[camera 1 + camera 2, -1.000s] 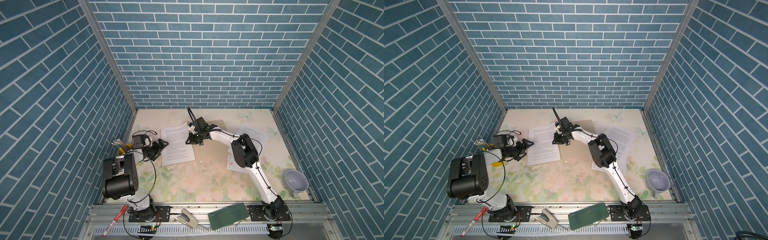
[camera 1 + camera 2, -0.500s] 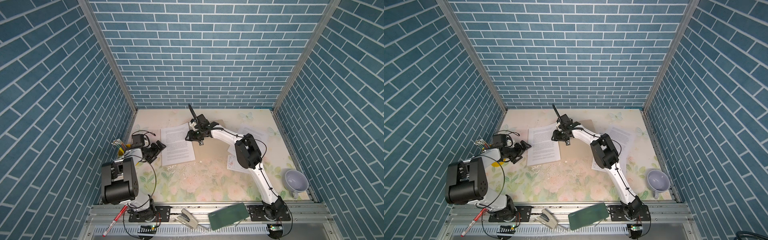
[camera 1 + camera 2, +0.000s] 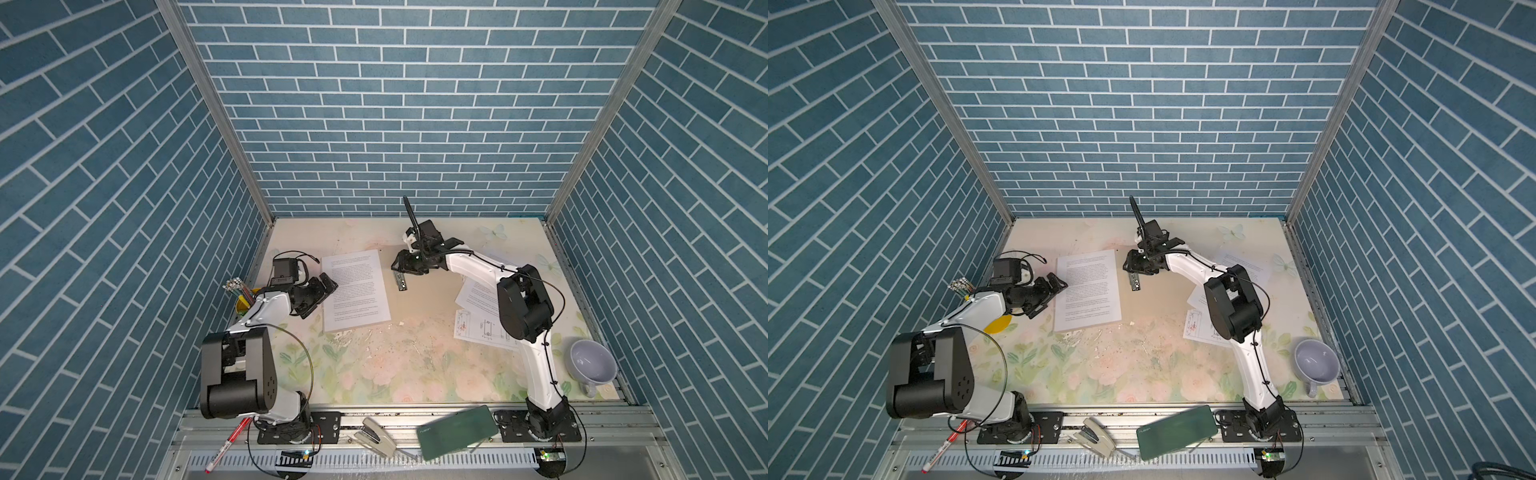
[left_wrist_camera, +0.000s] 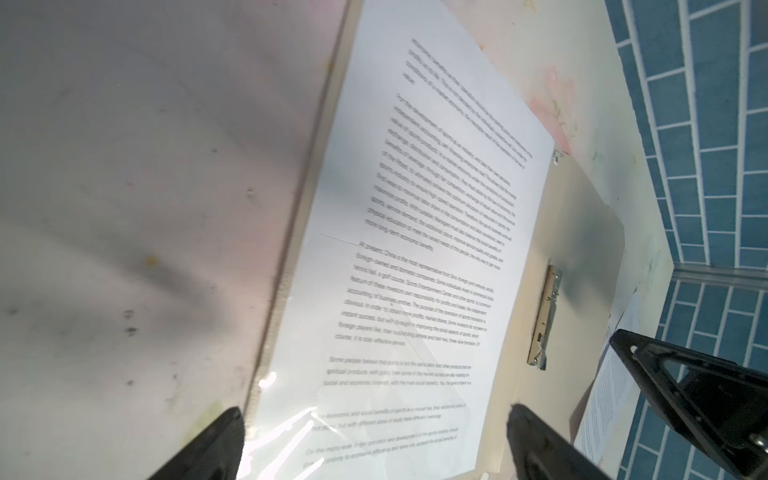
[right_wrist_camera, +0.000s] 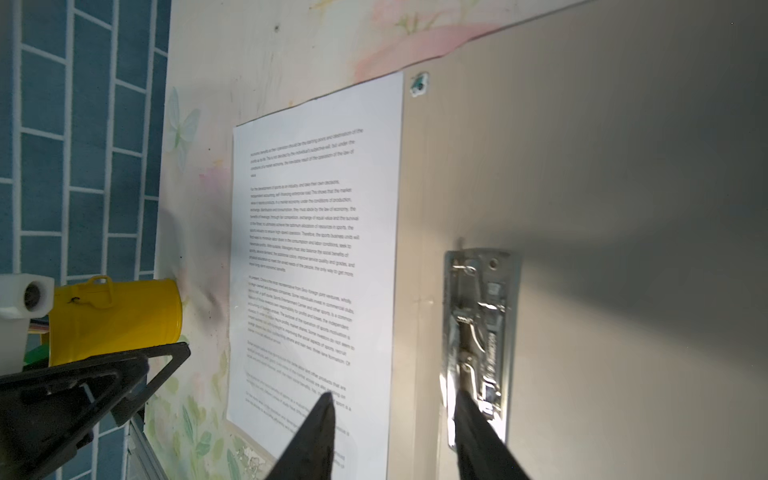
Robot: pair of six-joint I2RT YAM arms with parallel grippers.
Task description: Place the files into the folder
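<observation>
The tan folder point(image 3: 432, 299) lies open and flat at the back middle of the table. One of the files, a text sheet point(image 3: 355, 291), rests on its left half beside the metal clip point(image 3: 401, 282). My right gripper point(image 3: 399, 268) hovers open over the spine; in the right wrist view point(image 5: 395, 411) one finger is above the sheet point(image 5: 316, 249) and one is at the clip point(image 5: 482, 332). My left gripper point(image 3: 324, 299) stands wide open at the sheet's left edge, holding nothing point(image 4: 374, 424). Another text sheet point(image 3: 478, 297) and a drawing sheet point(image 3: 482, 332) lie partly under the right arm.
A yellow pencil cup point(image 3: 243, 305) stands by the left wall, close behind the left arm. A lavender mug point(image 3: 592, 365) sits front right. On the front rail lie a dark green case point(image 3: 457, 430), a stapler point(image 3: 376, 436) and a red pen point(image 3: 224, 446).
My right gripper's jaws have widened and it has drawn slightly back, uncovering the clip. The left gripper has stayed open at the sheet's edge.
</observation>
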